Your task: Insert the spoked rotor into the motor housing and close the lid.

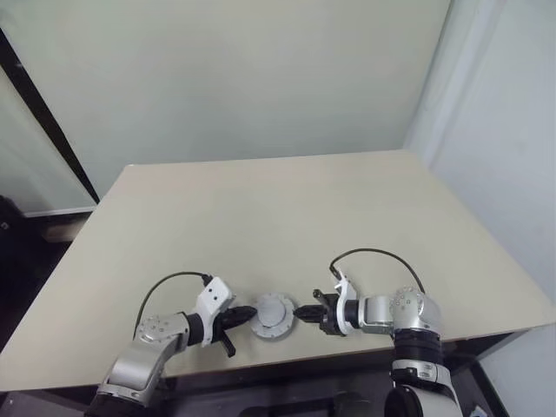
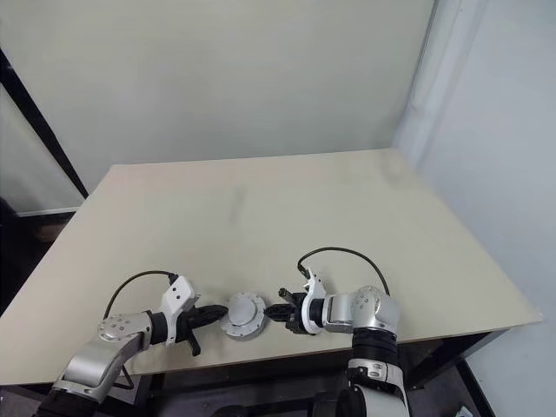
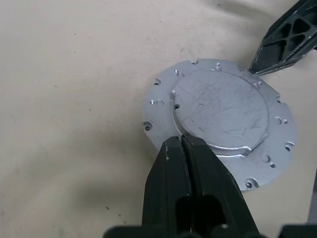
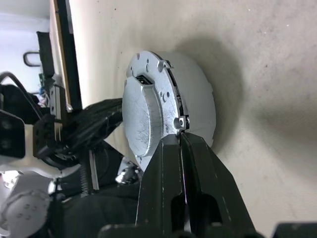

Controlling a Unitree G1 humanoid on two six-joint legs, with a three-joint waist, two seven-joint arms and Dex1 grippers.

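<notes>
On the beige rectangular tabletop near its front edge sits the small round silver motor housing, and the flat round grey metal lid with its raised scratched centre and ring of small holes already lies on top of it, so the assembly looks closed or nearly so; the spoked rotor cannot be made out and is judged to be inside, under the lid. The left gripper has its two black fingers pressed together with nothing between them, their tips resting against the lid's raised step on one side. The right gripper is likewise clenched tight on nothing, its tips at the lid's rim on the opposite side, beside a small lug. The main risk from here is an uneven seat: if one gripper presses harder than the other, the lid could tilt, ride up on one edge or slide off the housing, and the light assembly could skid across the smooth table toward the near edge. A lid lug left out of line with the housing would also keep it from dropping flush. By count: one housing, one lid, one table, two grippers, each with two fingers.
</notes>
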